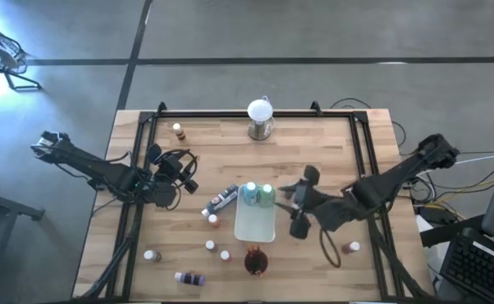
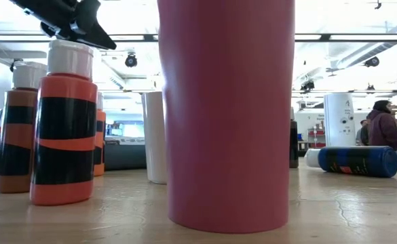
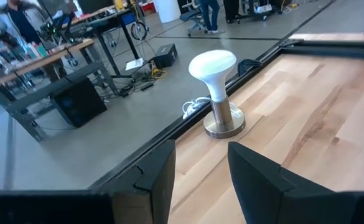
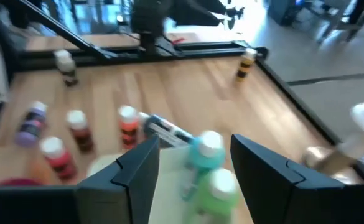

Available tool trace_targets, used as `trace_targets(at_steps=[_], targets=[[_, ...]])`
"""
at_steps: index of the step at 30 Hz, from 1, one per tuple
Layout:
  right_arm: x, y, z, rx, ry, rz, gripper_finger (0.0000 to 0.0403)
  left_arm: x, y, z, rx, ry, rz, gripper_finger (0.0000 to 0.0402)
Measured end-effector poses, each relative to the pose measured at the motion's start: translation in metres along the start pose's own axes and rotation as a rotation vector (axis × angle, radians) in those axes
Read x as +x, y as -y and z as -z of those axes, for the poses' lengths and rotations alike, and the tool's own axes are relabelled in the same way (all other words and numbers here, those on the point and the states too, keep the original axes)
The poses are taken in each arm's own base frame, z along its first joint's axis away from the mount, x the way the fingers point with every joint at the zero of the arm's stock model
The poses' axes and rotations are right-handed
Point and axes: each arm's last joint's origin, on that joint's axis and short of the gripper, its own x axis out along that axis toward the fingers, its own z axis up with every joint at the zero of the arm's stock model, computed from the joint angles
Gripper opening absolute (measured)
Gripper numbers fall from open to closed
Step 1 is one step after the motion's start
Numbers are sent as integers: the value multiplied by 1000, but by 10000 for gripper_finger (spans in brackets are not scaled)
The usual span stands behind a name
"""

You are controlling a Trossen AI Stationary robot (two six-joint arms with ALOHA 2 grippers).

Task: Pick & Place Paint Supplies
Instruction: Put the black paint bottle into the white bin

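A white tray (image 1: 255,224) lies at the table's middle, with a teal bottle (image 1: 248,192) and a green bottle (image 1: 267,196) standing upright at its far end. My right gripper (image 1: 292,203) hovers open just right of them, above the table; its wrist view shows the teal bottle (image 4: 208,149) and green bottle (image 4: 216,186) beyond the fingers. My left gripper (image 1: 177,171) waits open over the table's left part, holding nothing. More white-capped bottles stand or lie near the front: a dark blue one (image 1: 221,201) on its side, a red one (image 1: 213,221), a purple one (image 1: 190,277).
A dark red cup (image 1: 256,262) stands just in front of the tray and fills the low view (image 2: 225,115). A white globe on a metal base (image 1: 261,118) stands at the far edge. An orange bottle (image 1: 177,129) is far left, a pink one (image 1: 354,247) near right.
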Motion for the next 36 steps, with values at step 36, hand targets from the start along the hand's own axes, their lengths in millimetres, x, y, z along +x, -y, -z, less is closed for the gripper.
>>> trace_targets(at_steps=[36], targets=[[-27, 127, -11, 105, -93, 352, 200, 0, 0, 0, 99, -2, -1, 154]])
